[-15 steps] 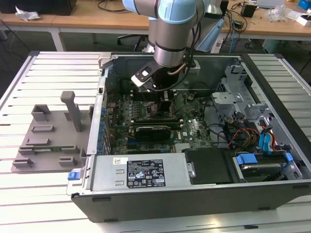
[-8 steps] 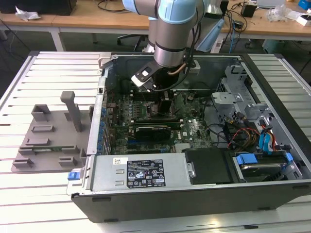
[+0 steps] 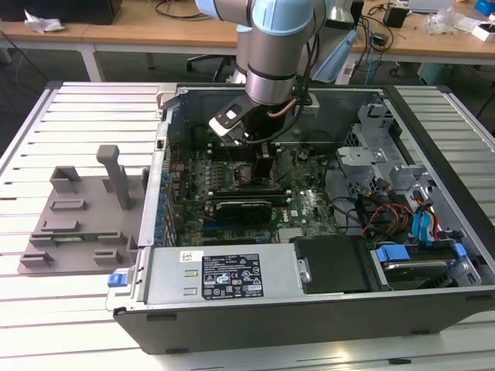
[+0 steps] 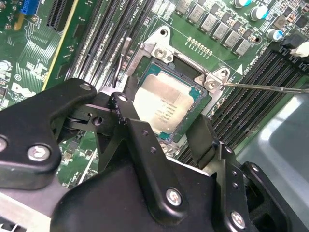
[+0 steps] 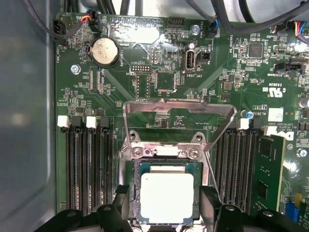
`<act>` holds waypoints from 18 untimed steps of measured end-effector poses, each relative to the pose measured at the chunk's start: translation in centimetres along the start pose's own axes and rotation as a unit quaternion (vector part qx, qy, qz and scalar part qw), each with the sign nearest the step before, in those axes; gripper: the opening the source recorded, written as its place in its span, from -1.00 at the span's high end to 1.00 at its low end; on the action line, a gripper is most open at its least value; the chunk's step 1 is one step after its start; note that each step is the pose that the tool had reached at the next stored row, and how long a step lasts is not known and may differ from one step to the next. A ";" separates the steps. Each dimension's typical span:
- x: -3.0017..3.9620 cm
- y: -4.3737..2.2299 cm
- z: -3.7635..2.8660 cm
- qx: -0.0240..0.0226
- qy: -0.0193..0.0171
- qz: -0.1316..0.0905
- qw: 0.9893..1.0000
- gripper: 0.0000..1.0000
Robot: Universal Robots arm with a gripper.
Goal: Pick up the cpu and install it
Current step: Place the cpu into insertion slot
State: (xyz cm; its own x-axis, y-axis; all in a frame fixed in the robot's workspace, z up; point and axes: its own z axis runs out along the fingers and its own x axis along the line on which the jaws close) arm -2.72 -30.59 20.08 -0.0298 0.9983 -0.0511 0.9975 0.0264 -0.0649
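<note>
Cpu (image 4: 164, 108) lies flat in the open socket (image 5: 166, 151), level with its frame. Tool (image 5: 165, 192) straddles it; open, not gripping. Good practice: stay square, move only vertically, no sideways drag.

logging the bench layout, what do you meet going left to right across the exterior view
grey fixture tray → blue latch → labelled power supply → black cover → blue-tabbed drive
</note>
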 end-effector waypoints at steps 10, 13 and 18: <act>0.25 0.00 0.27 0.000 0.000 0.000 1.000 -0.36; 0.41 -0.01 0.32 0.000 0.000 0.000 1.000 -0.36; 0.45 -0.05 0.33 0.000 0.000 0.000 1.000 -0.36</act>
State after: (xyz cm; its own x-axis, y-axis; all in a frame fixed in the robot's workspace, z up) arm -2.80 -30.16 19.74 -0.0297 0.9982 -0.0515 0.9976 0.0263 -0.0648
